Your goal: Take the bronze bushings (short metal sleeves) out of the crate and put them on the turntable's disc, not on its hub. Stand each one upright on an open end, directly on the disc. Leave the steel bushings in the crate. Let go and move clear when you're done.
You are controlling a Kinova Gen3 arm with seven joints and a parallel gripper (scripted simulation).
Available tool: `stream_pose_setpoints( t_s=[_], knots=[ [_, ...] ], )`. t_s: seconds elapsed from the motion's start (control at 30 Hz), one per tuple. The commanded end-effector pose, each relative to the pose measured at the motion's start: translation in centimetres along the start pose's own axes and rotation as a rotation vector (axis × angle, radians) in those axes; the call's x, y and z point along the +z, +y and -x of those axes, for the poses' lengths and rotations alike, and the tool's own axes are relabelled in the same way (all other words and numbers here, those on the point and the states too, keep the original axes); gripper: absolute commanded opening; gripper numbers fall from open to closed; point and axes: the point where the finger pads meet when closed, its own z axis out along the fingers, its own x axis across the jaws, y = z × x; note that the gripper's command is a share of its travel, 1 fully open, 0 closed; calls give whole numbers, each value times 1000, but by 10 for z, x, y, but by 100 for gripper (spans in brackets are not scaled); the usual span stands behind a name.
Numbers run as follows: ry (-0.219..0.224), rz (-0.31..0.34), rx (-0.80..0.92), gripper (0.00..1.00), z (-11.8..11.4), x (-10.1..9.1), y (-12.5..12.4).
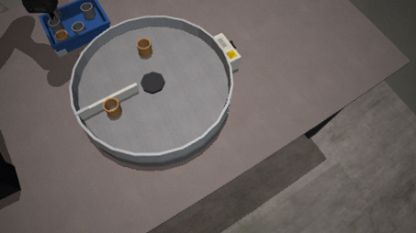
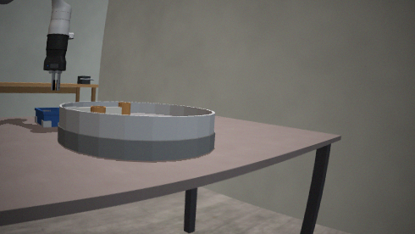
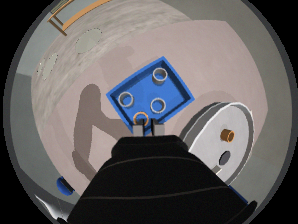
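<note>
My gripper [image 1: 54,16] [image 2: 56,89] [image 3: 147,124] is above the blue crate [image 1: 84,39] [image 2: 47,116] [image 3: 183,101], fingers partly apart with nothing between them. A bronze bushing [image 1: 61,32] [image 3: 135,118] stands in a crate corner, partly behind a fingertip in the wrist view. Three steel bushings [image 1: 88,15] [image 3: 160,80] are also in the crate. On the turntable's disc [image 1: 181,108] [image 3: 224,158], one bronze bushing [image 1: 145,51] [image 2: 125,108] [image 3: 228,136] stands upright beyond the dark hub [image 1: 152,82]. Another bronze bushing [image 1: 114,112] [image 2: 98,109] stands upright beside the white bar.
A raised rim [image 1: 153,158] [image 2: 140,127] surrounds the disc. The white bar [image 1: 124,91] reaches from this rim inward, ending short of the hub. A white box with a yellow label [image 1: 232,54] sits against the turntable's outer side. The crate stands close to the rim.
</note>
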Motion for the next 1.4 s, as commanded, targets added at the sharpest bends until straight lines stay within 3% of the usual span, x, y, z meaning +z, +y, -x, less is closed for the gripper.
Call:
stream_pose_setpoints(
  t_s=[0.0,0.57,1.13,1.37],
  knots=[
    [1,-4,7,36,-2,0,-2],
    [-2,-5,11,36,-1,3,-2],
    [-2,-3,12,36,0,60,-1],
    [0,-3,11,36,0,65,-1]
  ],
)
